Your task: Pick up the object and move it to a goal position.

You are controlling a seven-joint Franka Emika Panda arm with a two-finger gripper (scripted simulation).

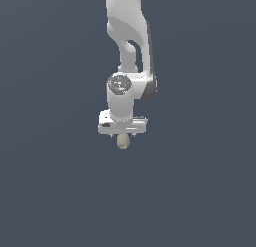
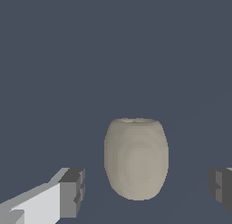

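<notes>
The object (image 2: 136, 158) is a small beige-tan egg-shaped lump. In the wrist view it stands between my two fingertips, with a clear gap on each side. One finger pad (image 2: 72, 191) and the other (image 2: 221, 187) do not touch it. My gripper (image 2: 146, 189) is open. In the exterior view the white arm hangs straight down, and the object (image 1: 122, 141) pokes out just below the gripper (image 1: 123, 136). The fingers are mostly hidden behind the hand there.
A plain dark grey-blue surface (image 1: 55, 181) fills both views. No goal marker shows.
</notes>
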